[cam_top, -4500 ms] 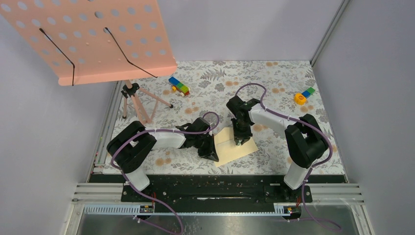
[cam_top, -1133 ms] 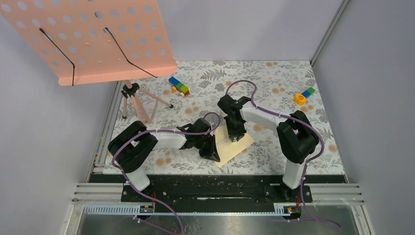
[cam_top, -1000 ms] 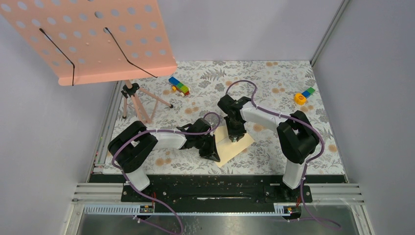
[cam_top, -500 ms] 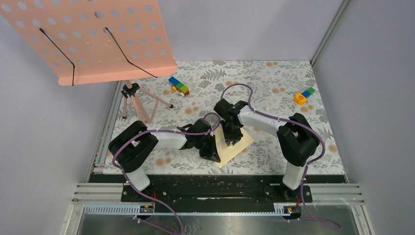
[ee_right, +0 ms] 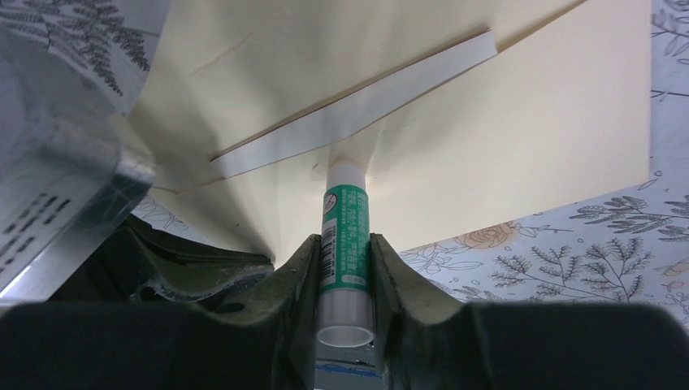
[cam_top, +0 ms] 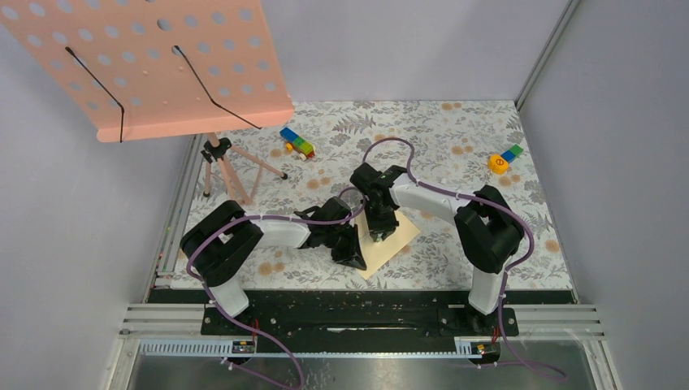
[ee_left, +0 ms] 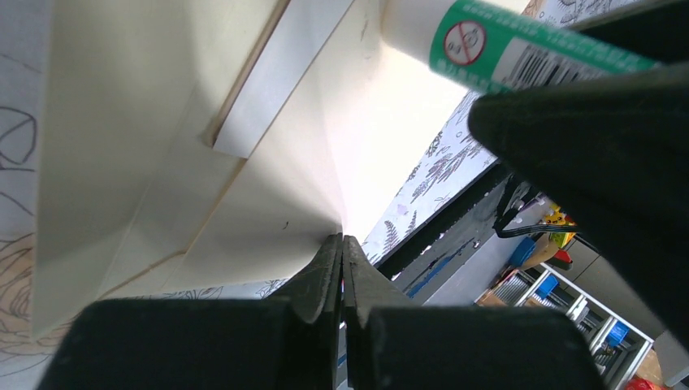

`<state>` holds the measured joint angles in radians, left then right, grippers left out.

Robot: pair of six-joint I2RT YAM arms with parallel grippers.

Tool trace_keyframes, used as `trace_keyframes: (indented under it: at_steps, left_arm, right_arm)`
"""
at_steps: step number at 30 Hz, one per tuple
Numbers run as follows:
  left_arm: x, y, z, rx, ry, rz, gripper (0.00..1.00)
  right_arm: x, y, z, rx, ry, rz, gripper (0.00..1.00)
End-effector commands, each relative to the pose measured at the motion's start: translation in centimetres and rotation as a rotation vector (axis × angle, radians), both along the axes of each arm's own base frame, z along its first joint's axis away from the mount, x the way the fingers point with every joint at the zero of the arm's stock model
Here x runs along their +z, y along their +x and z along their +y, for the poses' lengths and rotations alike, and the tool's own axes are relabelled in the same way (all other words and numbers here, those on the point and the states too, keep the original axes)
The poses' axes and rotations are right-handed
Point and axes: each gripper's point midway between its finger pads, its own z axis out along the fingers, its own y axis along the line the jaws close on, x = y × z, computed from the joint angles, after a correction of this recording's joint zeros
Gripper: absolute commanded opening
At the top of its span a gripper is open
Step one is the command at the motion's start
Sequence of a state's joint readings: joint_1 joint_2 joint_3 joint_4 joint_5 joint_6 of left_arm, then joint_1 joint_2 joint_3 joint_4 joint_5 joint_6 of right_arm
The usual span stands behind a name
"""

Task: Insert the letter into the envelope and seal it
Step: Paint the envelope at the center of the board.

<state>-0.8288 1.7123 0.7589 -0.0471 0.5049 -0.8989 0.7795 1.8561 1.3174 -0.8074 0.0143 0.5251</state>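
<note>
Currently lying on the floral table, near centre, flap open: envelope. Clamped in the right gripper: green-labelled glue stick, white tip touching the envelope at the white strip along the flap. Fully closed: left gripper, tips against the envelope's left edge; grip on paper not discernible.

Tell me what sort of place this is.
Probably a robot test cell in a lab, not a home. A left arm and a right arm are bolted to a black base, with aluminium rails in front. Bare grey walls box in the small floral-covered table.
</note>
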Motion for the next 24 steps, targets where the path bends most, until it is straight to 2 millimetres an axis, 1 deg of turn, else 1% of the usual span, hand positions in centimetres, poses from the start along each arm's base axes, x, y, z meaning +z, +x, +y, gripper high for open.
trace_keyframes:
  at_steps: [1,6,8,10,12,15,20,24]
  left_arm:
    - [-0.5,0.3,0.3,0.011,0.015,-0.031,0.00]
    - [-0.4,0.2,0.3,0.013,0.014,-0.031,0.00]
    - [-0.4,0.2,0.4,0.014,0.015,-0.029,0.00]
    - [-0.4,0.2,0.4,0.015,0.014,-0.030,0.00]
    - [-0.5,0.1,0.5,0.016,0.017,-0.029,0.00]
    - [-0.5,0.1,0.4,0.012,0.014,-0.027,0.00]
    - [-0.5,0.1,0.4,0.012,0.016,-0.027,0.00]
    - [-0.5,0.0,0.4,0.013,0.011,-0.026,0.00]
  right_arm:
    - [-0.5,2.1,-2.7,-0.054,-0.094,-0.048,0.00]
    - [0.0,3.4,-4.4,-0.037,-0.191,-0.108,0.00]
    - [0.2,3.8,-4.4,-0.032,-0.196,-0.117,0.00]
    - [0.8,4.1,-4.0,-0.042,-0.163,-0.123,0.00]
    - [1.8,4.2,-3.0,-0.049,-0.100,-0.123,0.00]
    - [3.7,4.3,-1.3,-0.080,0.040,-0.109,0.00]
    - [6.2,4.1,0.6,-0.141,0.264,-0.040,0.00]
    - [6.7,4.3,1.1,-0.202,0.392,0.010,0.00]
